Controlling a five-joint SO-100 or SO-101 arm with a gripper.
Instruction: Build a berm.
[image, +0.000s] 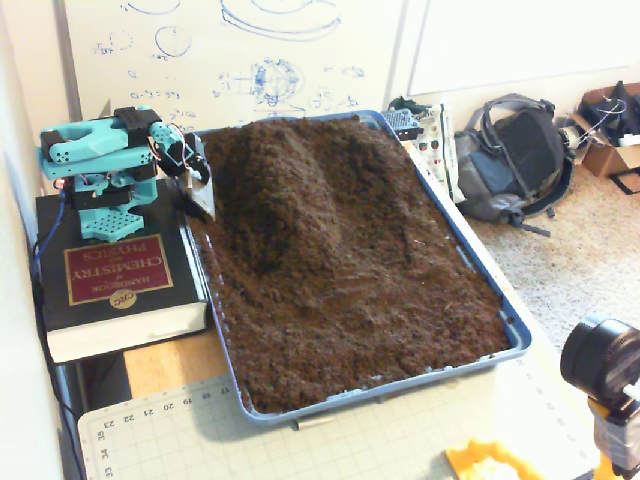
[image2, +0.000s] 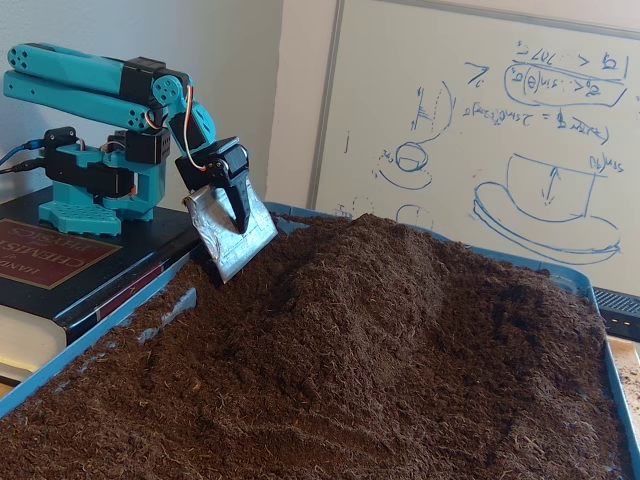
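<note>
Gripper (image2: 243, 225): clamped on a silvery metal blade (image2: 232, 231) (tilted, lower edge just above the soil).
Berm (image: 290, 165): raised ridge in the blue tray (image: 480, 280), just beside the blade.
Arm base: on a book (image: 115, 285) beside the tray.

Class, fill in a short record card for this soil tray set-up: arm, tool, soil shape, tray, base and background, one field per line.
Arm: teal five-joint robot arm, folded back beside the tray
Claw: black claw carrying a flat silver metal scoop blade, tilted, lower edge near the soil
Soil shape: raised ridge of loose dark brown soil, the berm, higher than the flatter soil in front
Tray: shallow blue plastic tray
Base: arm stands on a thick black and red chemistry handbook
Background: whiteboard with blue sketches; grey backpack on the floor
</note>
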